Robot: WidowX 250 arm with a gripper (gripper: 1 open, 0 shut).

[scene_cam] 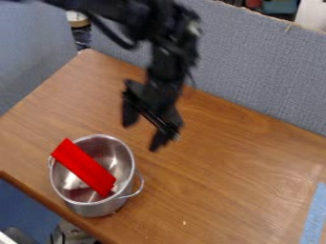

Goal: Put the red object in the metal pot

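Observation:
The red object (83, 165), a flat bright red block, lies slanted inside the metal pot (95, 175), its upper end resting on the pot's left rim. The shiny pot stands near the table's front left corner. My gripper (145, 131) hangs above the table to the upper right of the pot, apart from it, pointing down. Its two dark fingers (163, 136) are spread wide with nothing between them. The arm is motion-blurred.
The wooden table (242, 172) runs to the right of the pot. A grey-blue fabric partition (242, 67) stands behind the table. The table's front edge lies just below the pot.

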